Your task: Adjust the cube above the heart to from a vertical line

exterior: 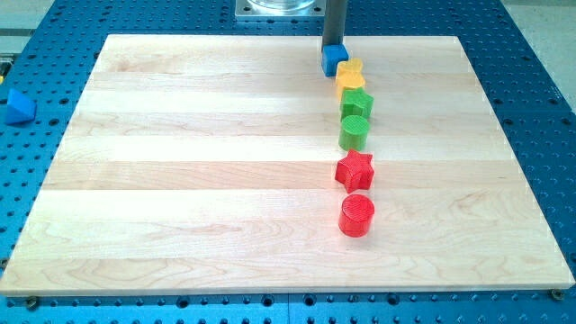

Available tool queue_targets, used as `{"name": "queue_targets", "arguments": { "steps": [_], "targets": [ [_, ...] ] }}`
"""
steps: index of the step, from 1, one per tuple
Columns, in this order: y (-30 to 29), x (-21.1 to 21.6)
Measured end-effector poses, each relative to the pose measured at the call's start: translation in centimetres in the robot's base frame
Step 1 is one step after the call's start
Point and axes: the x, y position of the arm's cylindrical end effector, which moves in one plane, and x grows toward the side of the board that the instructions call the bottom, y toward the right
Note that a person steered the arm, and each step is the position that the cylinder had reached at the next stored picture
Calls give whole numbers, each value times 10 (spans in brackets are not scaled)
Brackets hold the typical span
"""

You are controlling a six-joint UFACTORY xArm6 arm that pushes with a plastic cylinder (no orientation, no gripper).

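A blue cube (334, 58) sits near the view's top edge of the wooden board (180, 180), touching the upper left of a yellow heart (350, 77). Below the heart, in a near vertical line, come a green block (356, 103), a green cylinder (354, 131), a red star (355, 170) and a red cylinder (356, 216). The cube lies a little left of that line. My tip (335, 45) comes down from the view's top and stands right at the cube's top edge.
A blue block (18, 106) lies off the board on the perforated blue table at the view's left. A metal base (279, 9) stands at the view's top centre.
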Motion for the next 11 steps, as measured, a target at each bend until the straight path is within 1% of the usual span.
{"name": "queue_targets", "arguments": {
  "steps": [1,2,3,4,6,9,10,11],
  "targets": [
    [-27,1],
    [-76,10],
    [-66,41],
    [-57,56],
    [-43,42],
    [-12,42],
    [-11,33],
    [-11,15]
  ]
}}
